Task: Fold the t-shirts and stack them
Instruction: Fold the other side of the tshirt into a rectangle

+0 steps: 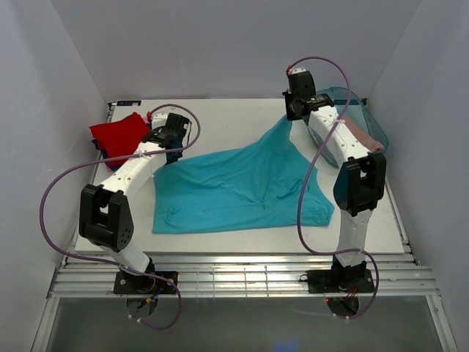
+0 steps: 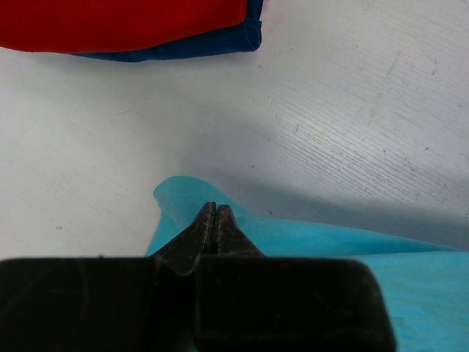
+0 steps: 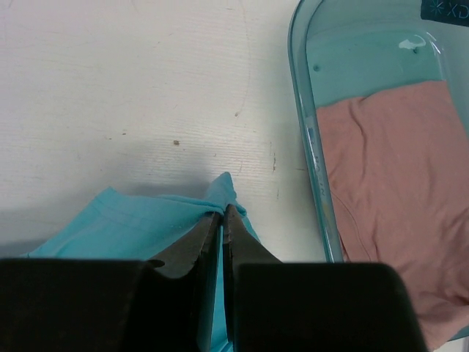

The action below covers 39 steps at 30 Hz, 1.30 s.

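While top view puts teal shirt [image 1: 234,191] mid table [image 1: 220,117], wrist views show left gripper [image 2: 217,209] and right gripper [image 3: 223,213] each pinching a corner. Pink shirt [image 3: 396,183] in tub [image 3: 308,132] is clear only on right wrist.

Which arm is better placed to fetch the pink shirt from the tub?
Right: the right tool, though pinching the teal shirt, sits beside the tub holding the pink shirt; the left tool is across, near the red shirt.

White tabletop [image 1: 234,117], plain pale walls [image 1: 220,44], slatted metal rails [image 1: 242,279] in front, perhaps grey floor [image 1: 234,330] below
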Each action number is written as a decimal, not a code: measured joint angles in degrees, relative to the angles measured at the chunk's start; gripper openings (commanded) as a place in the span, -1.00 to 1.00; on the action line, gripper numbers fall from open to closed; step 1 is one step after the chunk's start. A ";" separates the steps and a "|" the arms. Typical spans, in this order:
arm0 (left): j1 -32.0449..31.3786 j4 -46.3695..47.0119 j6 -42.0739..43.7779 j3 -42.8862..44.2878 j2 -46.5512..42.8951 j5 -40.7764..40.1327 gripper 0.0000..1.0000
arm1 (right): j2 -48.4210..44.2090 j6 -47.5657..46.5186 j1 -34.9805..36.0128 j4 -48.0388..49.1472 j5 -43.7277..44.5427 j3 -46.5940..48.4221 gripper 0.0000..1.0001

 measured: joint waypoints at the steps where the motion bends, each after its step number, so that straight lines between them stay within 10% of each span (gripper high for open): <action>1: 0.04 0.02 0.00 -0.02 0.02 -0.04 -1.00 | 0.00 0.00 0.00 0.07 0.00 -0.09 -0.85; 39: 0.04 -1.09 2.16 -13.14 -2.43 3.56 -1.00 | -24.37 11.04 4.63 -31.43 3.13 -35.89 -0.85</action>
